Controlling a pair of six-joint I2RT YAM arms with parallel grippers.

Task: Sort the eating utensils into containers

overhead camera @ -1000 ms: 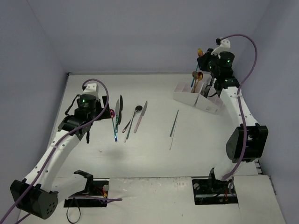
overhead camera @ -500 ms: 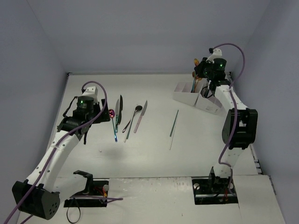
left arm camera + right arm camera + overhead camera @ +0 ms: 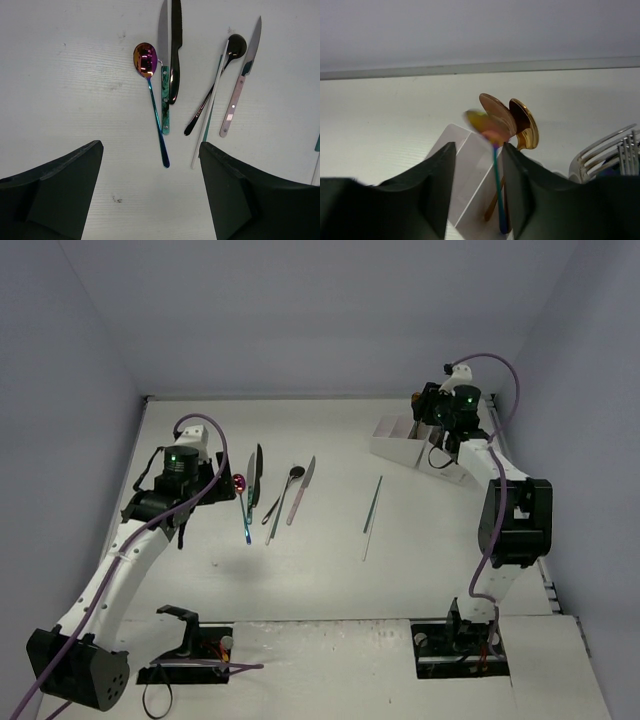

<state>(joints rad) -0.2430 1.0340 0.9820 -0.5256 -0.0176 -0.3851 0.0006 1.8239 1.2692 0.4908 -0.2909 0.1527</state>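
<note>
Several eating utensils lie in a loose row on the table: a rainbow spoon (image 3: 145, 57), a green-handled knife (image 3: 164, 102), a black knife (image 3: 174, 60), a black spoon (image 3: 235, 45), a white stick (image 3: 210, 115) and a pink-handled knife (image 3: 239, 87). My left gripper (image 3: 150, 150) hangs open just short of them, holding nothing. The white containers (image 3: 415, 450) stand at the back right. My right gripper (image 3: 479, 147) is open over one compartment (image 3: 465, 165). Between its jaws a blurred second rainbow spoon (image 3: 496, 190) stands free, beside two gold spoons (image 3: 524, 127).
Silver forks (image 3: 620, 150) stick up from the compartment to the right. Two thin sticks (image 3: 373, 503) lie alone mid-table. The back wall runs close behind the containers. The arm bases (image 3: 460, 640) sit at the near edge.
My right gripper came down to the containers and opened, letting go of the rainbow spoon it carried. The left arm shifted only slightly and stayed open.
</note>
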